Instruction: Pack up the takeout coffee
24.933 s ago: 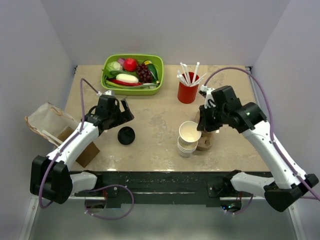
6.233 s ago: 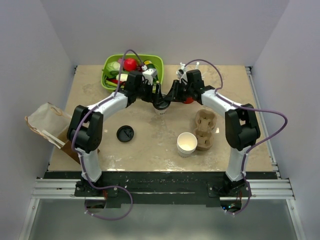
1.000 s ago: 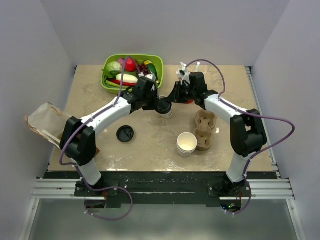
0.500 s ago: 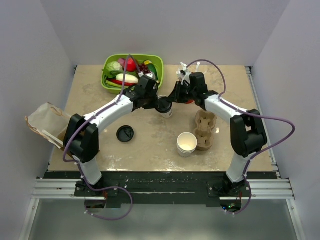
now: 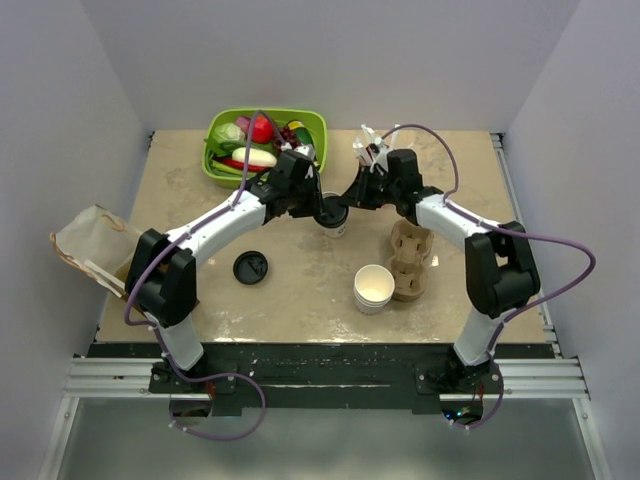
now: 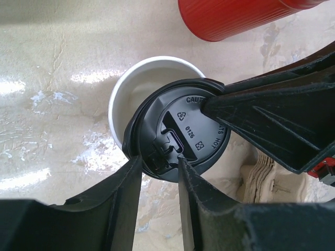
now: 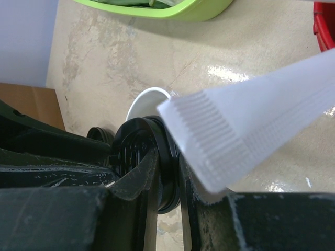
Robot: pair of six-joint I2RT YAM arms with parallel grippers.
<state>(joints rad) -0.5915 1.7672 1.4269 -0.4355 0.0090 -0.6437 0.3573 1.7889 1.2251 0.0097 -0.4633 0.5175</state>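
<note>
The takeout coffee is a small white paper cup standing mid-table, with its black lid sitting askew so part of the cup's mouth shows. My right gripper comes in from the right and is shut on the lid's rim, pinching it edge-on. My left gripper comes in from the left. Its fingertips stand apart at the lid's near edge, over the sip spout. In the top view both grippers meet over the cup.
A cardboard carrier lies right of the cup, with a stack of lidless cups beside it. A loose black lid lies to the left. A red cup and a green produce tray stand behind. A paper bag is at the left edge.
Both grippers stay at the cup and lid. The right wrist has drifted slightly to the right; the cup has not moved.
</note>
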